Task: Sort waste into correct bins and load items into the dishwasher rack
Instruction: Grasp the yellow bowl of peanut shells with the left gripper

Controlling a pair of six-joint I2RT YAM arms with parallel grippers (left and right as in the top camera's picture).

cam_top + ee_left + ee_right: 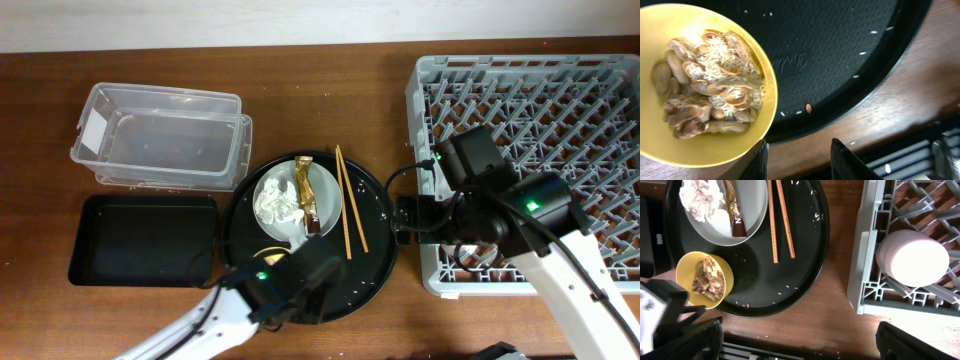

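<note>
the bowl sits at the round tray's edge, heaped with scraps. its rim is just beside one finger of the left gripper, whose jaws stand apart, holding nothing. a pinch on that thin rim could tip the smooth yellow bowl and shed loose rice and curled brown husks; stray grains dot the matte black tray. the right gripper gapes empty near the lattice rack, where a rounded pink cup sits in a corner.
</note>
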